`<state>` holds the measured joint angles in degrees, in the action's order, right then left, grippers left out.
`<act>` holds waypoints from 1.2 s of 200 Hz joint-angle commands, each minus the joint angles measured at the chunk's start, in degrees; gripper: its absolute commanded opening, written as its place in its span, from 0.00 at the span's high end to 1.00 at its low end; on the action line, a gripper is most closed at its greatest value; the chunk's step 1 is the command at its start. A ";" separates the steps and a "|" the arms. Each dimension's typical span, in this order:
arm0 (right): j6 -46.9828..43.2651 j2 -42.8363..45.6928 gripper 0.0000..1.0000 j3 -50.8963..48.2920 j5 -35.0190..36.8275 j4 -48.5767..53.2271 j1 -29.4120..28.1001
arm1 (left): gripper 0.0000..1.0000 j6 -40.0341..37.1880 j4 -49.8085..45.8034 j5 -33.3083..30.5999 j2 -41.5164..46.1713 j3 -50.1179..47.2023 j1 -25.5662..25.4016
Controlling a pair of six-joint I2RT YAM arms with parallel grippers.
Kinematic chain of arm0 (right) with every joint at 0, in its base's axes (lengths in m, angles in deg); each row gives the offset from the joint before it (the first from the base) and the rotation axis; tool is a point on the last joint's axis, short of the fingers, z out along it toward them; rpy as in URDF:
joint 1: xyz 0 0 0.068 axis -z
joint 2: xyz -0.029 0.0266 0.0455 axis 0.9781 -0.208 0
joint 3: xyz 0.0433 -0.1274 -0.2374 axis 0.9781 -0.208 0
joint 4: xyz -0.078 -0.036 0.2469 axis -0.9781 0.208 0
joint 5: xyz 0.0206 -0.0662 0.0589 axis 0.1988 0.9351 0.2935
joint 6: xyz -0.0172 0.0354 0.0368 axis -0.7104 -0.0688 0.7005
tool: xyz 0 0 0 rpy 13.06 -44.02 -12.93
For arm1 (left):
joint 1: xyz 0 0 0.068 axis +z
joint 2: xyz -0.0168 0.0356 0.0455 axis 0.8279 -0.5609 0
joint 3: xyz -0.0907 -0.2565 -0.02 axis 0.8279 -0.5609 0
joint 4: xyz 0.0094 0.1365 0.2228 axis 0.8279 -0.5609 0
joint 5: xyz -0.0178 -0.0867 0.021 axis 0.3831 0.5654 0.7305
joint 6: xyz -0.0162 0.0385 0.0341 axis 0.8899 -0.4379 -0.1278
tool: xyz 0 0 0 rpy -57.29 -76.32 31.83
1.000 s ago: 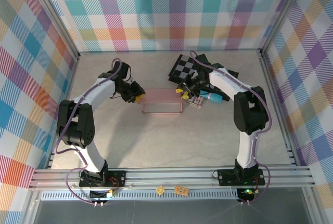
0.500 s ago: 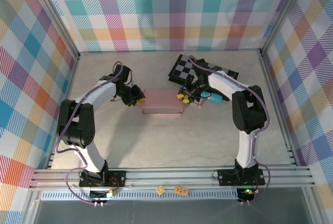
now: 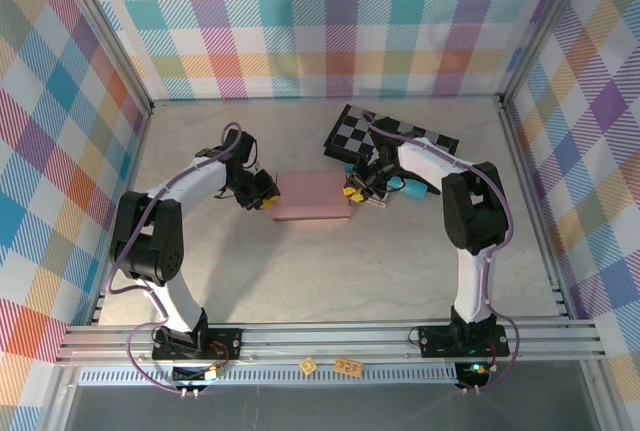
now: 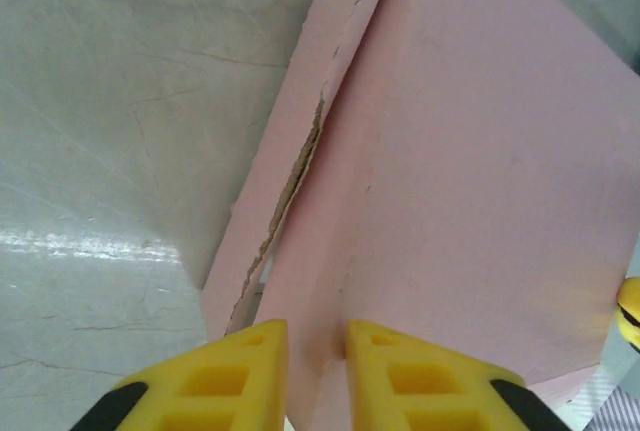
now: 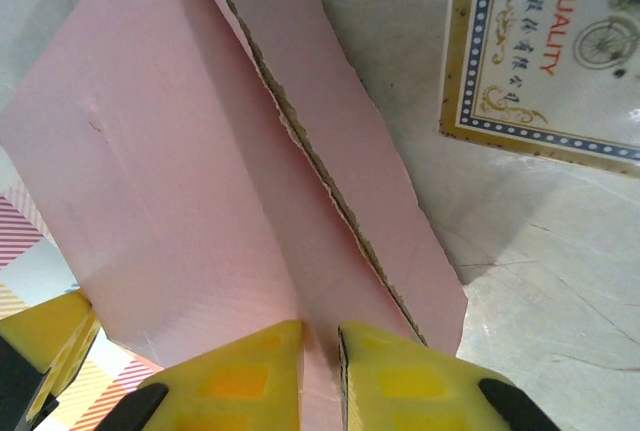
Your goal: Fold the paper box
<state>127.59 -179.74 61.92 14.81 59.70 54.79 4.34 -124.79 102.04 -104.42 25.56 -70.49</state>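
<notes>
Paper box (image 3: 313, 196): dusty-pink thin cardboard, matte, a low rectangular carton lying mid-table on the grey marbled tabletop (image 3: 300, 271). Both wrist views show a ragged, raw brown edge along a flap seam.

Left gripper (image 3: 268, 191) is at the box's left end. Its yellow moulded fingertips (image 4: 245, 366) are drawn close, pinching a folded pink ridge.

Right gripper (image 3: 350, 189) is at the right end, with its fingers (image 5: 400, 376) likewise nipped on a pink crease.

Printed card pack (image 5: 550, 51) lies just beside the right-end flap. Checkered board (image 3: 390, 131) lies behind.
</notes>
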 commanded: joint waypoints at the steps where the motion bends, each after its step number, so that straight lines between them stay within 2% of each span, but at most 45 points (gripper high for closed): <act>1: -2.50 -0.84 0.83 0.87 1.97 3.96 -0.09 | 0.71 -2.25 -4.18 -1.81 -0.28 1.15 -0.42; 39: -4.61 -0.75 0.80 2.68 3.43 6.11 -0.05 | 0.60 -3.66 -5.31 -3.85 1.37 3.92 -0.42; 76: -5.64 -1.57 0.74 4.20 2.68 6.98 -0.09 | 0.55 -4.62 -1.79 -0.18 -0.95 4.10 -0.33; 98: -6.28 -0.98 0.71 4.80 4.02 8.08 -0.09 | 0.55 -4.95 -1.87 -0.42 -3.07 4.31 -0.24; 114: -7.06 -0.05 0.65 4.49 5.17 8.40 -0.09 | 0.55 -5.50 -2.09 -1.33 -3.54 4.24 -0.24; 130: -8.05 -0.09 0.59 4.30 4.99 8.36 -0.08 | 0.55 -6.09 -1.19 -1.50 -3.46 3.85 -0.29; 161: -9.14 -1.31 0.53 3.40 3.84 7.26 -0.09 | 0.57 -6.85 -0.43 -1.03 -4.63 3.17 -0.24; 201: -9.86 -2.50 0.54 2.07 3.18 6.03 -0.09 | 0.63 -6.83 1.75 -0.97 -5.11 0.74 -0.24; 240: -10.26 -3.32 0.58 0.43 3.99 5.29 -0.09 | 0.67 -7.21 3.00 -1.45 -5.39 -0.71 -0.25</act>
<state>118.61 -181.66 63.82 18.79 64.90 54.79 -1.95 -122.45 101.08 -108.90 26.46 -70.49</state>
